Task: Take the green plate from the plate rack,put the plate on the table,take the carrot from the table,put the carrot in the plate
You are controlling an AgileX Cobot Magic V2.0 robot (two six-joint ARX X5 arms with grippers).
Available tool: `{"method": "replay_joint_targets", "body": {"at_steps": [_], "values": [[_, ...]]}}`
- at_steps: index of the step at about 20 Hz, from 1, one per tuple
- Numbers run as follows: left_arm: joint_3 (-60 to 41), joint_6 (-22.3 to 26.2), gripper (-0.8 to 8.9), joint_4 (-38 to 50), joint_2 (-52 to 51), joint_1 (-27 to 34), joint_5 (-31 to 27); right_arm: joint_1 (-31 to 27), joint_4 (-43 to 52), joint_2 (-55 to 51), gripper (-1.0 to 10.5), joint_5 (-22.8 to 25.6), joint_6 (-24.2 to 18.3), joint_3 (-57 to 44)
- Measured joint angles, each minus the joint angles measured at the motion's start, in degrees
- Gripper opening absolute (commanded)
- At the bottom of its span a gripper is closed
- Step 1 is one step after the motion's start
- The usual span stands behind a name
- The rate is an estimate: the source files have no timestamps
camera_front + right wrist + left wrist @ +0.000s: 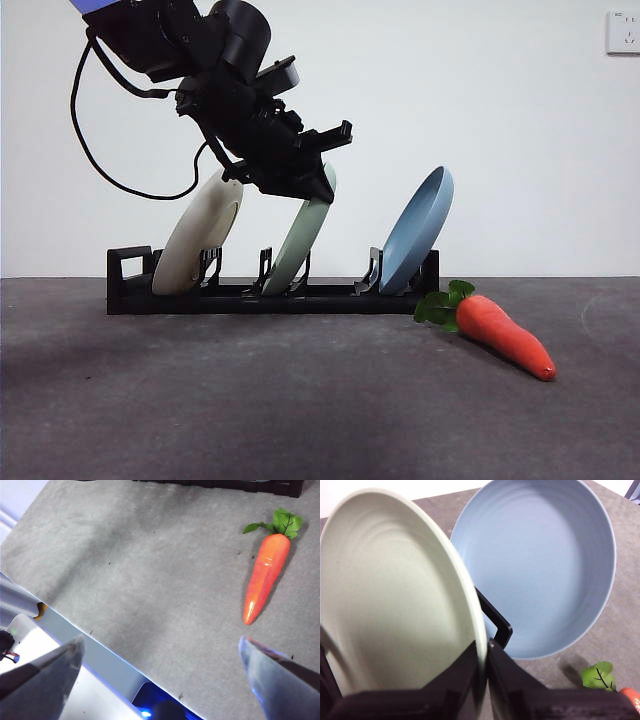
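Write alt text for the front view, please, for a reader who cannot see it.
The left gripper comes down from the upper left and clamps the rim of the green plate, which leans in the plate rack between a cream plate and a blue plate. A carrot lies on the table.

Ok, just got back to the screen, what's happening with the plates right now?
The left gripper has closed its jaws on the top rim of the green plate, which still sits in the middle slot of the plate rack between the cream-white plate and the blue plate. The carrot lies untouched on the table beside the rack's end. The right gripper waits open above the table's edge.
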Motion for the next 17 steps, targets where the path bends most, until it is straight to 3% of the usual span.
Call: {"method": "replay_joint_targets", "body": {"at_steps": [12, 17], "values": [[0.0, -0.9, -0.08, 0.0, -6.7, 0.2, 1.1, 0.0, 0.0, 0.0, 6.0, 0.0, 0.0, 0.0], [0.0, -0.3, -0.08, -7.1, -13.9, -0.4, 3.8, 0.0, 0.0, 0.0, 6.0, 0.0, 0.0, 0.0]]}}
